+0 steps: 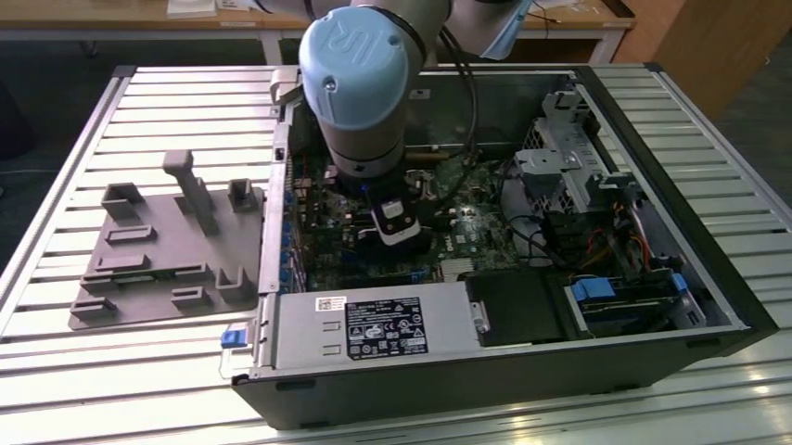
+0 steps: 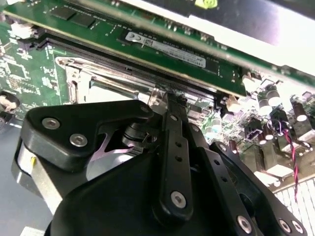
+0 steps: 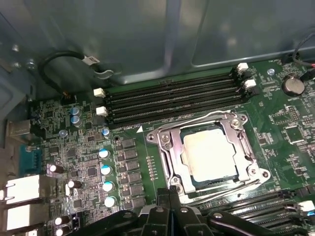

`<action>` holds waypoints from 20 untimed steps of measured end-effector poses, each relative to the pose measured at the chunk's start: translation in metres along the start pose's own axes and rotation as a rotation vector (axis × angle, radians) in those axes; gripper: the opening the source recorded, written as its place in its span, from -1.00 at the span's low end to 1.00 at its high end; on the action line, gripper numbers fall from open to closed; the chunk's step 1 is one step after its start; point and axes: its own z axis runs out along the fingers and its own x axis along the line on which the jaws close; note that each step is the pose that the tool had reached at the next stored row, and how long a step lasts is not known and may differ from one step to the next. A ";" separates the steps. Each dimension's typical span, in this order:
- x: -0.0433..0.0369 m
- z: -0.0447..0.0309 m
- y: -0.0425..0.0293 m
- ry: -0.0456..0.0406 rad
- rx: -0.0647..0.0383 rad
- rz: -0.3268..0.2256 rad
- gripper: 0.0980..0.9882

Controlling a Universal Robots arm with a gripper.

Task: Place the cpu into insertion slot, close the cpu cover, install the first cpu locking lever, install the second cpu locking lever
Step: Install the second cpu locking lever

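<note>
The cpu (image 3: 209, 150), a silver-grey square, lies flat in the insertion slot (image 3: 173, 183) on the green board. The cpu cover (image 3: 165, 147), a silvery frame, lies down around it. A thin wire locking lever (image 3: 197, 119) runs along the side by the memory slots, and another lever (image 3: 236, 186) runs along the opposite side. My gripper (image 3: 170, 192) is shut, its black fingertips together at the socket's corner edge; whether they touch a lever end I cannot tell. In the second wrist view the gripper (image 2: 170, 100) tips meet at the cover's (image 2: 74, 73) rim. In the exterior view the gripper (image 1: 399, 243) reaches down into the open case.
Long black memory slots (image 3: 172, 101) lie beside the socket, and a row of capacitors (image 3: 106, 169) stands on its other side. The case's power supply (image 1: 371, 329) and drive cage (image 1: 569, 158) hem in the arm. A grey fixture plate (image 1: 161, 250) sits at the exterior view's left.
</note>
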 end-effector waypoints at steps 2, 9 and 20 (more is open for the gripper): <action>0.0000 -0.0035 0.0013 0.0000 0.000 0.000 -0.99; -0.0002 -0.0156 0.0062 -0.0044 0.021 -0.002 -0.99; -0.0008 -0.0314 0.0127 -0.0220 0.081 0.004 -0.99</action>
